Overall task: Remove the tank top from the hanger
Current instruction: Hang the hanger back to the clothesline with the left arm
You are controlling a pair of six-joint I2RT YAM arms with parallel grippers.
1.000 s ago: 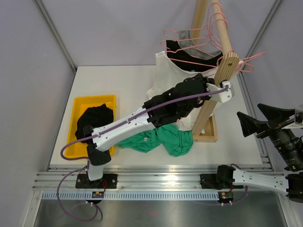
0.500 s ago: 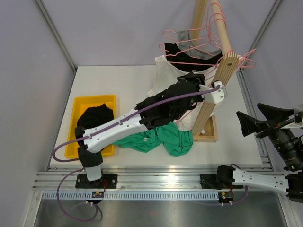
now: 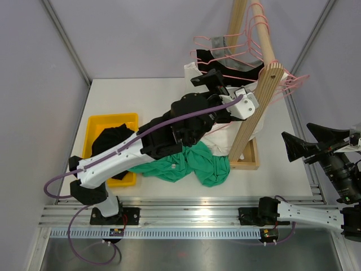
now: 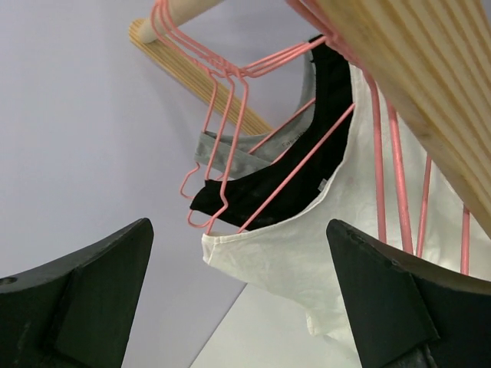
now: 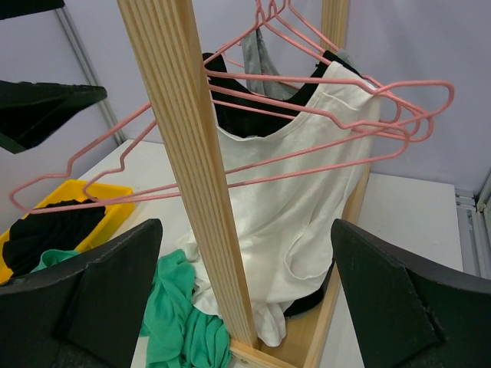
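White tank top (image 3: pixel 194 72) hangs off one of the pink hangers (image 5: pixel 307 79) on the wooden rack (image 3: pixel 248 130), long axis straight down, straps up at the rail and the hem bunched low by the rack's base

Going left to right in the overhead view: yellow bin (image 3: pixel 96 121) with a black garment (image 3: pixel 113 138) in it, then a green garment (image 3: pixel 208 166) heaped on the table, then the left arm stretched up and across to the rack. Left gripper (image 4: pixel 238 224) has its fingers spread wide with nothing between them. It sits just beside the top's left shoulder, and in its own camera the white fabric is dead ahead and a bit up, with a black top and a grey one hanging behind it. Past the rack post, the right gripper (image 5: pixel 245 222) is way off at the right edge, fingers also spread and empty, just facing the rack

So the left one is clearly nearer, and I'd guess the next grab comes from that side, onto the shoulder or neckline

No brand or writing I can read. There's a tiny tag on the black top, too small to make out
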